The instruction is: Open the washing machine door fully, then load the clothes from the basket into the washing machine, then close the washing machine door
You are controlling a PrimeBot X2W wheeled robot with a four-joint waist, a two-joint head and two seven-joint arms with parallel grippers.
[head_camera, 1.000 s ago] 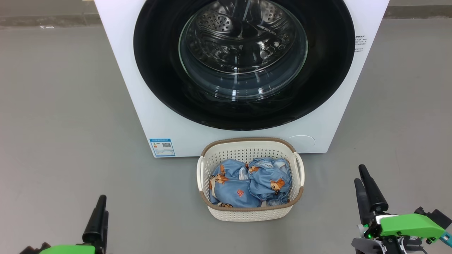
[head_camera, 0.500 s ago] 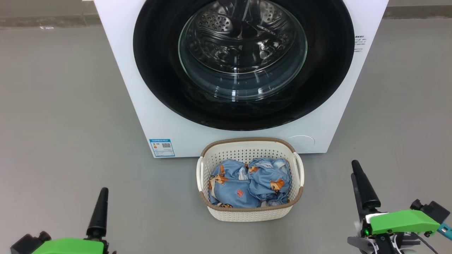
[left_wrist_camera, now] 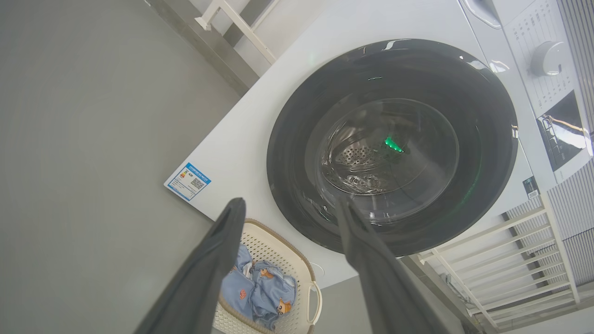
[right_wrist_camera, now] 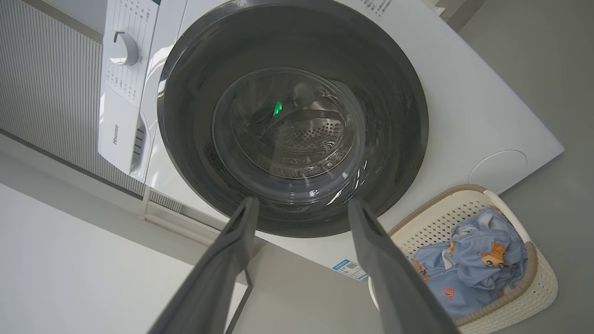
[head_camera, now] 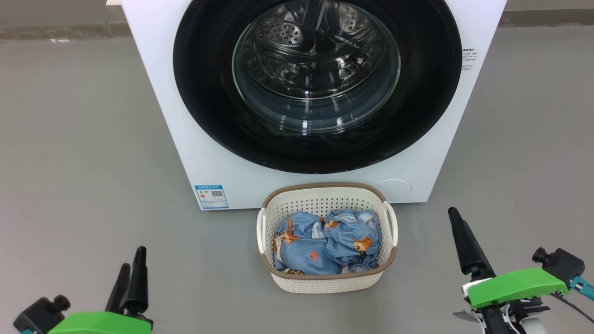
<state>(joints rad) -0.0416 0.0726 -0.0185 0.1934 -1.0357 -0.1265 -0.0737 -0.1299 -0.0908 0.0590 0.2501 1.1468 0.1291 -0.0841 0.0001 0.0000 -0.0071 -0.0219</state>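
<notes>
- Head view: your washing machine door (head_camera: 316, 69) sat shut on the washing machine (head_camera: 158, 102). The clothes (head_camera: 325, 246) lay in the basket (head_camera: 325, 187) on the floor (head_camera: 69, 162) just before it, so you had opening, loading and closing all left to do.
- Left wrist view: your left gripper (left_wrist_camera: 290, 202) was spread wide and empty, pointing toward the door.
- Right wrist view: your right gripper (right_wrist_camera: 302, 200) likewise gaped, grasping nothing, short of the door.

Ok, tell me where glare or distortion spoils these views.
Head view: sharp, evenly lit, pale streaks of glare on the round black-ringed glass door. Left wrist view: wide-angle tilt skews the white box-shaped washing machine; green glint in the glass. Right wrist view: same green glint.
</notes>
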